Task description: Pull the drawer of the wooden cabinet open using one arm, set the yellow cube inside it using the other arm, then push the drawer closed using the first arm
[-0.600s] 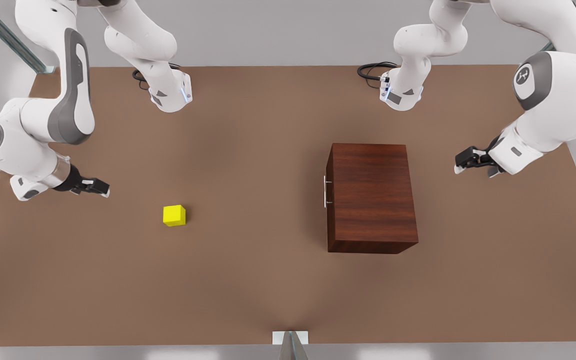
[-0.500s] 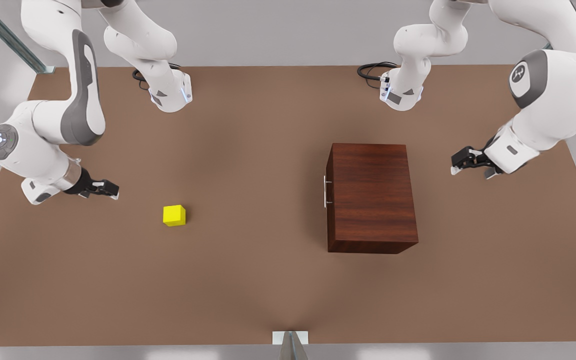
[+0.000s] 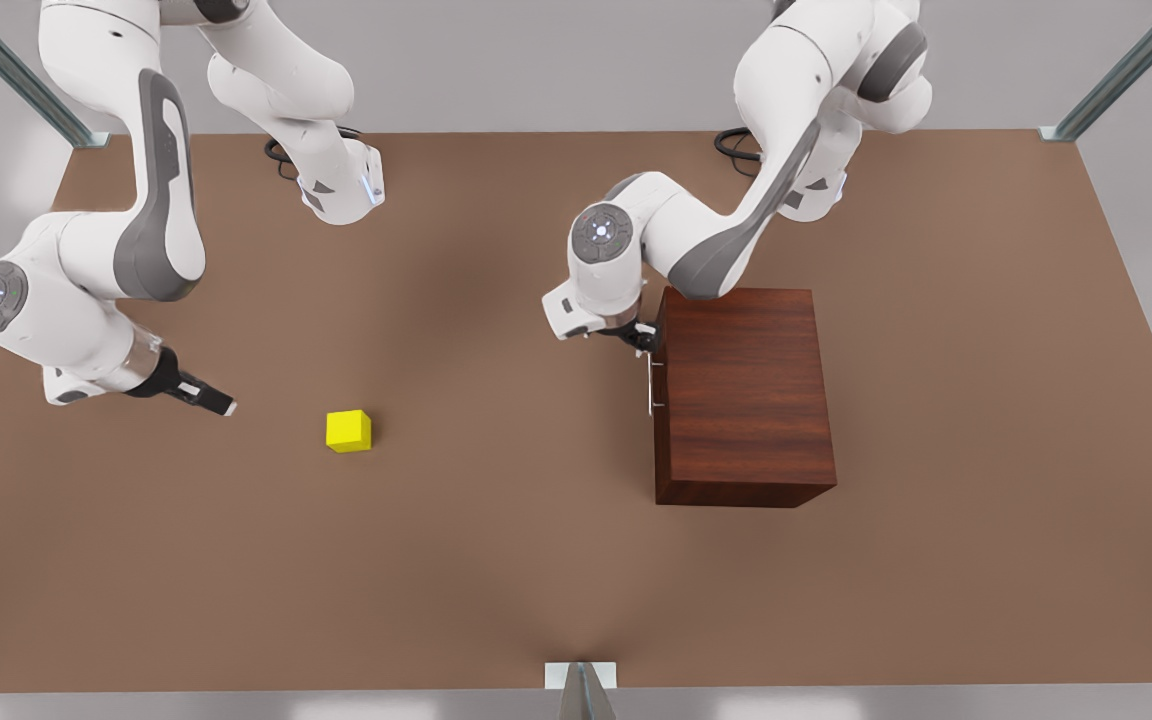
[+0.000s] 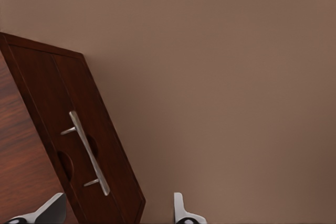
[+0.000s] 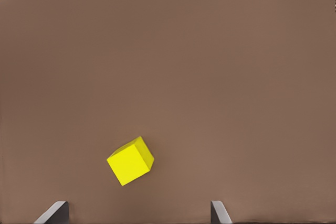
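One yellow cube (image 3: 348, 431) near right tool (image 3: 217, 403), apart

Both arms: glossy white shells, grey joint covers, round hub caps with small indicator lights. Black end effectors, pale fingertips: left end effector (image 3: 644, 340), right end effector (image 3: 204, 397). Black cables (image 3: 736, 143) coiled at bases.

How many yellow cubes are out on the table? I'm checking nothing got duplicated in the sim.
1. The yellow cube sits alone on the table, on the front view's left, apart from the wooden cabinet; the cabinet's inside is hidden.
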Available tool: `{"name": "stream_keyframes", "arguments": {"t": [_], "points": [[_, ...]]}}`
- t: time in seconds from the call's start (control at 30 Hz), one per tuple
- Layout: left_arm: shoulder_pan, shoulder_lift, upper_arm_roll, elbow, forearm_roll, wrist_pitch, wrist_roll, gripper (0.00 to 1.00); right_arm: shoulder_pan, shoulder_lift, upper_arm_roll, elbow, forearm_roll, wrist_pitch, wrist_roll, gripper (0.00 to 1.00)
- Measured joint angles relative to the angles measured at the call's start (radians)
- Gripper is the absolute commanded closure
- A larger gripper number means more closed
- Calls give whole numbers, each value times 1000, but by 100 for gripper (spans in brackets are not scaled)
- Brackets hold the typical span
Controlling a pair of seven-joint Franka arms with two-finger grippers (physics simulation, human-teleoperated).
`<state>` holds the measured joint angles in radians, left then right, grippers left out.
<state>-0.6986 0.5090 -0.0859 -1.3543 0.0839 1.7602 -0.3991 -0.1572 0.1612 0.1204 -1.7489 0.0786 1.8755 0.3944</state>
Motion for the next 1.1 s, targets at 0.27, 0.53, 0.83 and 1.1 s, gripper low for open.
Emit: {"name": "stream_keyframes", "arguments": {"t": [0.27, 0.53, 0.83, 1.1], "points": [[-15, 57, 1, -44, 144, 87, -240, 0, 21, 39, 2, -14, 33, 80, 355, 0], [-23, 102, 4, -50, 279, 81, -378, 0, 134, 113, 5, -20, 38, 180, 648, 0], [-25, 153, 5, -43, 351, 82, -470, 0, 160, 150, 5, -65, 28, 265, 881, 0], [-27, 192, 1, -34, 353, 100, -525, 0, 144, 175, -5, -148, -8, 367, 1033, 0]]}}
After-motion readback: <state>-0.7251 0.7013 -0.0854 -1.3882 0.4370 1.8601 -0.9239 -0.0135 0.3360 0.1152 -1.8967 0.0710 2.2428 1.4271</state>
